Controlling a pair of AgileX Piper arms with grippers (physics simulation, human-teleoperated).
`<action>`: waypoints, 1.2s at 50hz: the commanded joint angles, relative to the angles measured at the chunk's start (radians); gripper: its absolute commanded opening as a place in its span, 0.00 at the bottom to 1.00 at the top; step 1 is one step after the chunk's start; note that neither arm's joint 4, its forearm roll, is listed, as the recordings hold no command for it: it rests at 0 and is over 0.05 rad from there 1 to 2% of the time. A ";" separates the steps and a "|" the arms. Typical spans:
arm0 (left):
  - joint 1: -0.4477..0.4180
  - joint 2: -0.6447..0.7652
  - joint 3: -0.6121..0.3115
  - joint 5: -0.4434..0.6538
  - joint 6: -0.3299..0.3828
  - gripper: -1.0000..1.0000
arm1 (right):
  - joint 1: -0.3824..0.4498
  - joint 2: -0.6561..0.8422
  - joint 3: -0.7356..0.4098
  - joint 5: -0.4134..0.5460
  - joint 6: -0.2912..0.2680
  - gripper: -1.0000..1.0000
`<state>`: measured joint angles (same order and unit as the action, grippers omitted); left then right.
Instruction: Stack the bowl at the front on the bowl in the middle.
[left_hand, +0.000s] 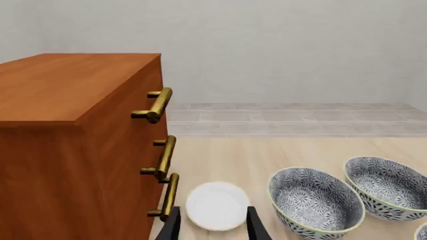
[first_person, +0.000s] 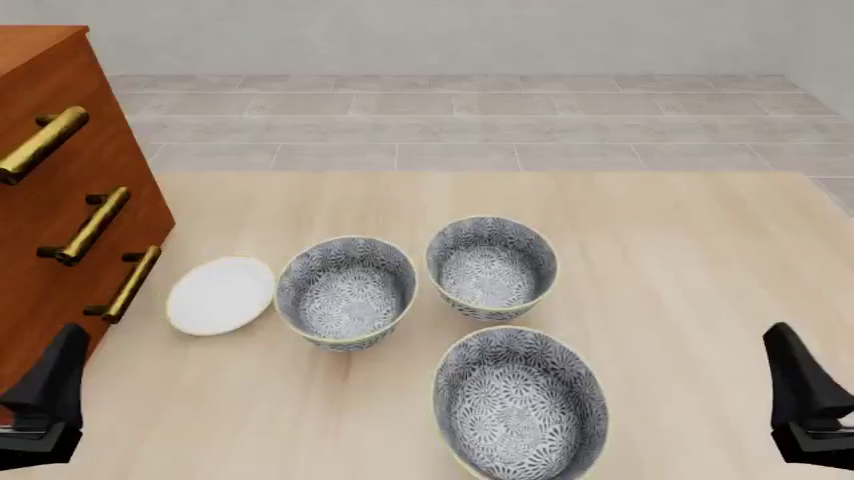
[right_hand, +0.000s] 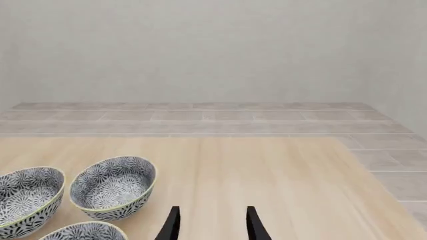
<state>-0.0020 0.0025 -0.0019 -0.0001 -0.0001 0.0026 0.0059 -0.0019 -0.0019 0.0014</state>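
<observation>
Three navy-and-white floral bowls with pale rims stand on the table. The bowl at the front (first_person: 521, 408) is nearest me; only slivers of it (left_hand: 421, 233) (right_hand: 83, 232) show in the wrist views. The bowl in the middle (first_person: 346, 291) (left_hand: 315, 200) (right_hand: 27, 196) sits to its far left, rim beside the rearmost bowl (first_person: 491, 266). My left gripper (first_person: 51, 392) (left_hand: 213, 220) hangs open at the front left, empty. My right gripper (first_person: 801, 388) (right_hand: 212, 220) hangs open at the front right, empty. Both are well apart from the bowls.
A small plain white dish (first_person: 220, 295) (left_hand: 217, 205) lies left of the middle bowl. A wooden drawer cabinet (first_person: 60, 200) with brass handles (first_person: 94, 225) stands along the left side, close to my left gripper. Bare tabletop (first_person: 681, 260) stretches right of the bowls.
</observation>
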 joint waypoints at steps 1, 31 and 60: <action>0.002 0.004 -0.003 0.000 0.000 1.00 | 0.004 0.006 -0.003 0.001 0.000 1.00; 0.003 0.005 0.000 0.001 -0.003 1.00 | 0.007 0.145 -0.099 -0.005 0.006 1.00; 0.003 0.000 -0.001 -0.001 0.003 1.00 | 0.186 0.614 -0.460 0.153 -0.024 1.00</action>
<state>0.0008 0.0032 -0.0023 -0.0009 0.0020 0.1237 0.4755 -0.3442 0.0845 -0.0182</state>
